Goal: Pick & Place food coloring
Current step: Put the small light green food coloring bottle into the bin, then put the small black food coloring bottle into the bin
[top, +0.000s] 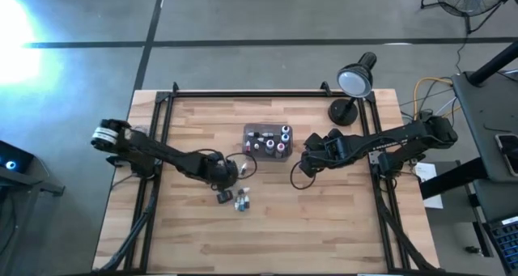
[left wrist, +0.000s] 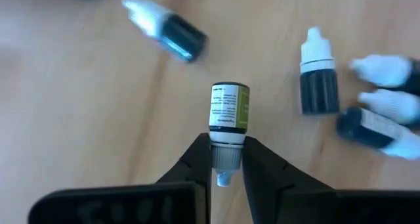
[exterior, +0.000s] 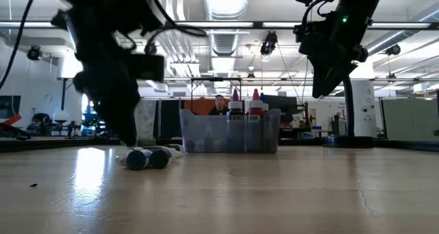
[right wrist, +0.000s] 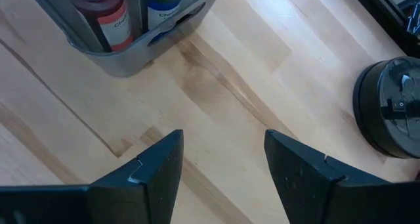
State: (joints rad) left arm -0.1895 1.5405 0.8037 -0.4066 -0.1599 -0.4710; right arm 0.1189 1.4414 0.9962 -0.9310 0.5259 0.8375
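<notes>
Left pincer (left wrist: 227,159) was clamped on a green-labelled bottle (left wrist: 229,113) at its cap, long axis in line with the fingers; right pincer (right wrist: 222,161) hung apart, empty.

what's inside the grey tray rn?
The tray holds several upright food coloring bottles, red and blue among them; exact count is unclear, since bottles overlap and the wall hides their bases.

3 bottles (left wrist: 384,122) blur at the left wrist view's edge; tray (right wrist: 125,56) cut off.
</notes>
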